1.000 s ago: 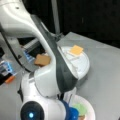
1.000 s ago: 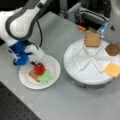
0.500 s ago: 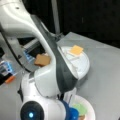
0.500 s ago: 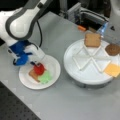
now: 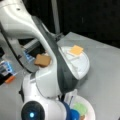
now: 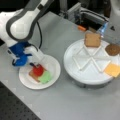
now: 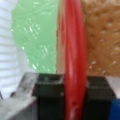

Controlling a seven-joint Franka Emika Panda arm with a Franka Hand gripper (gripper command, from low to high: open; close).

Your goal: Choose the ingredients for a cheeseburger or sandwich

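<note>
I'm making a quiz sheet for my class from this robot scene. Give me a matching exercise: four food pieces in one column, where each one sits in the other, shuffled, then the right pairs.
Things:
1. tomato disc
2. cheese square
3. patty
4. lettuce

Places:
A. lying on the bread on the small paper plate, free of the gripper
B. divided tray, compartment at a front view's right edge, upper
C. standing on edge between the fingers of the gripper
D. divided tray, compartment at a front view's lower right

Pairs: 1-C, 2-D, 3-B, 4-A
</note>
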